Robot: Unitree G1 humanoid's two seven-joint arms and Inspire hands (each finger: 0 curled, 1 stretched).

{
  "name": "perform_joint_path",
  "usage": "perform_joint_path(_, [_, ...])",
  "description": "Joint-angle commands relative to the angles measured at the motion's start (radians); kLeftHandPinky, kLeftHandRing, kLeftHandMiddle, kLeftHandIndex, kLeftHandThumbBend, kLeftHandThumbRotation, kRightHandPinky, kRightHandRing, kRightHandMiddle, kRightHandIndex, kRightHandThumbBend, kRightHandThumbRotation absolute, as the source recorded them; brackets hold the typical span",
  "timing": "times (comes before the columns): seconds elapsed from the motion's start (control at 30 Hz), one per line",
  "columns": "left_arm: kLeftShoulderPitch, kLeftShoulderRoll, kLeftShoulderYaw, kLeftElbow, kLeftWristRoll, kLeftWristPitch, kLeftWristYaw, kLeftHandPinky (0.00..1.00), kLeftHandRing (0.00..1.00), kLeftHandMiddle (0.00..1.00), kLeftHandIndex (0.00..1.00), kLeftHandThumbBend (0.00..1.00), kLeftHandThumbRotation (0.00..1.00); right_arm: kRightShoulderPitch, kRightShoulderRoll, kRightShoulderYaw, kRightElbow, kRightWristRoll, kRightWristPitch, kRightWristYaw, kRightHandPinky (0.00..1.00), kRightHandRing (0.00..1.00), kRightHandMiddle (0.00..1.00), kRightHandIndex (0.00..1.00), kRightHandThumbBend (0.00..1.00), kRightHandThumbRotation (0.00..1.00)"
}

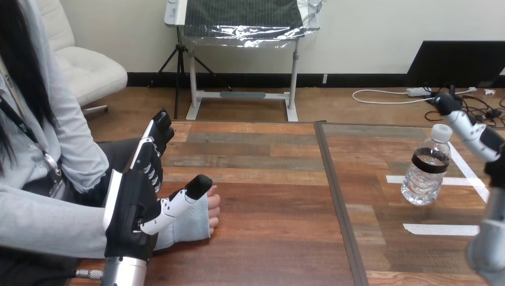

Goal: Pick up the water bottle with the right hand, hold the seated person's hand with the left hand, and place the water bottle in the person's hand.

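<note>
Wooden table (268, 179): plank top, dark seam running near to far right of centre.

Water bottle (426, 173): clear, white cap, dark label band; upright on the right part, among white tape strips (440, 229).

Right hand (473, 134): at the right edge, just beyond the bottle's cap; not touching it.

Left hand (140, 202): near left, fingers (156, 140) straight, pointing far; thumb (187, 193) stretched over the person's hand.

Person's hand (208, 213): resting on the table at left, grey sleeve covering most of it, beside the left hand's palm.
</note>
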Motion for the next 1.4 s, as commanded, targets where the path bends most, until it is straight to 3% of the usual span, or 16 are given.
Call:
perform_joint_path(0.0, [-0.071, -0.002, -0.001, 0.001, -0.007, -0.019, -0.010, 1.00, 0.95, 0.95, 0.93, 1.00, 0.48, -0.077, -0.067, 0.039, -0.070, 0.002, 0.076, 0.050, 0.95, 0.98, 0.93, 0.94, 1.00, 0.81])
perform_joint_path(0.27, [-0.070, -0.004, 0.003, 0.001, -0.003, -0.015, -0.008, 1.00, 0.95, 0.95, 0.93, 1.00, 0.47, -0.123, -0.117, 0.070, -0.078, 0.035, 0.162, 0.173, 0.91, 0.95, 0.90, 0.93, 1.00, 0.83])
perform_joint_path(0.7, [-0.071, -0.009, 0.004, 0.006, -0.003, -0.022, -0.006, 1.00, 0.95, 0.96, 0.93, 1.00, 0.48, -0.267, -0.167, 0.151, 0.050, 0.033, 0.303, 0.359, 0.87, 0.91, 0.87, 0.90, 1.00, 0.90])
perform_joint_path(1.03, [-0.063, -0.014, 0.001, -0.007, 0.011, -0.016, 0.005, 1.00, 0.94, 0.95, 0.93, 1.00, 0.49, -0.374, -0.164, 0.207, 0.201, 0.031, 0.362, 0.444, 0.81, 0.87, 0.84, 0.87, 1.00, 0.89])
perform_joint_path(1.37, [-0.059, -0.014, -0.004, -0.012, 0.007, -0.015, 0.001, 1.00, 0.94, 0.95, 0.93, 1.00, 0.50, -0.430, -0.152, 0.260, 0.295, 0.035, 0.416, 0.500, 0.78, 0.83, 0.83, 0.84, 1.00, 0.90])
